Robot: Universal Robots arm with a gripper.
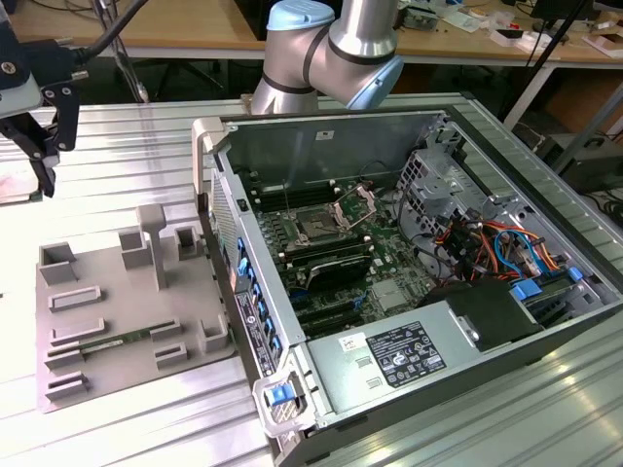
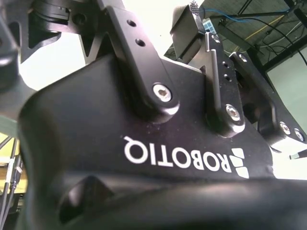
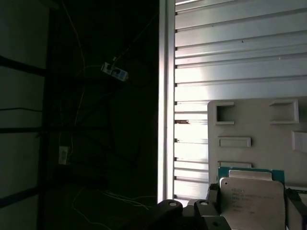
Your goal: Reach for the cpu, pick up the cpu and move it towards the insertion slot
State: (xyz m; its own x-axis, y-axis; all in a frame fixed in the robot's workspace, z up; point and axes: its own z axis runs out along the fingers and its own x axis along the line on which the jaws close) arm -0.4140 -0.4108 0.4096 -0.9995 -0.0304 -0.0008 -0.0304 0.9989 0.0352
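In the first wrist view, the cpu (image 3: 252,199), a flat square chip with a pale silver top and a green edge, sits between black fingers (image 3: 212,194) on either side. It is held above the grey holder tray (image 3: 254,124). In the exterior view my gripper (image 1: 54,161) hangs at the far left, above the slatted table and behind the tray. The insertion slot (image 1: 317,229) is a dark square socket with its silver bracket raised. It lies on the motherboard inside the open case, far toward the exterior view's right of the gripper. The second wrist view shows the gripper body (image 2: 144,143) up close.
The grey tray (image 1: 117,311) carries upright holders and a memory stick (image 1: 107,345). The open computer case (image 1: 389,131) has tall walls, a drive cage and cables around the socket. The arm's base (image 1: 331,49) stands behind the case. The table edge (image 3: 167,96) drops to a dark floor.
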